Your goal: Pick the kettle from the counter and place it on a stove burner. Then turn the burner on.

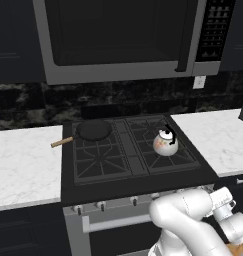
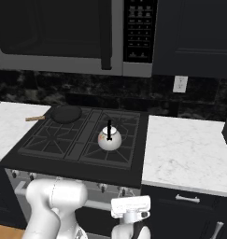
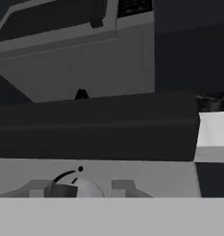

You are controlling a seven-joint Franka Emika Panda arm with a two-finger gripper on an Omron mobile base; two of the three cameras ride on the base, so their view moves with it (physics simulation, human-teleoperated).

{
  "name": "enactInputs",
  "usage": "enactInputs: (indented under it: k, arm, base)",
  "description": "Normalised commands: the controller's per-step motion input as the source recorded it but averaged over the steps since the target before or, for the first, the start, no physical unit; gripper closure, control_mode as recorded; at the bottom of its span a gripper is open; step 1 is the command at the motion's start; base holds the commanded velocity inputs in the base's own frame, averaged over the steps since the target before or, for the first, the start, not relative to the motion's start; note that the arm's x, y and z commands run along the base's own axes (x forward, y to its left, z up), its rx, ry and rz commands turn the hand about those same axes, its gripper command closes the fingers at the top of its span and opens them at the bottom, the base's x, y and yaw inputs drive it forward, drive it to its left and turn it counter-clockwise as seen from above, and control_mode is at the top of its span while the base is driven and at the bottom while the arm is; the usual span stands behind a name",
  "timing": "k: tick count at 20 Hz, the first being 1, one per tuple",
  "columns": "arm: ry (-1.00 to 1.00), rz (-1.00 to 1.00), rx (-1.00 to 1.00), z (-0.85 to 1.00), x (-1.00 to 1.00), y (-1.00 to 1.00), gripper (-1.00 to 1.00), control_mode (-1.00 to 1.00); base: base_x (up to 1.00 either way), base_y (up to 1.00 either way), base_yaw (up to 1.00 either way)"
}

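Observation:
The whitish kettle [image 1: 165,143] [image 2: 109,138] with its black handle stands upright on the front right stove burner [image 1: 187,158] [image 2: 92,150] of the black cooktop. No flame shows around it. The white marble counter [image 1: 220,142] [image 2: 185,149] lies to its right. My arm is folded low in front of the stove. In the hand view my gripper [image 3: 81,189] is open, level with the stove's front panel, with a pale round knob [image 3: 89,190] between its fingertips [image 3: 125,186]. The kettle's handle tip [image 3: 81,94] peeks over the cooktop edge.
A flat black pan [image 1: 94,130] [image 2: 67,113] with a wooden handle sits on the back left burner. A row of knobs [image 1: 100,205] [image 2: 102,186] lines the stove front above the oven handle [image 1: 118,222]. A microwave [image 1: 123,35] hangs overhead.

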Motion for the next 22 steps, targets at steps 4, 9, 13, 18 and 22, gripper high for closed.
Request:
enactInputs:
  k: [4, 9, 13, 18, 22]
  arm:
    - [-0.28, 0.10, -0.20, -0.03, 0.12, 0.13, 1.00, -1.00]
    - [-0.18, 0.08, -0.23, -0.12, 0.12, 0.19, 1.00, -1.00]
    - [-0.14, 0.08, -0.22, -0.15, 0.16, 0.15, 1.00, -1.00]
    - [-0.08, 0.09, -0.22, -0.25, 0.26, 0.13, 1.00, -1.00]
    - [-0.09, 0.09, -0.22, -0.19, 0.21, 0.12, 1.00, -1.00]
  base:
    - [0.00, 0.00, 0.00]
    - [0.00, 0.00, 0.00]
    - [0.00, 0.00, 0.00]
    - [0.00, 0.00, 0.00]
    - [0.00, 0.00, 0.00]
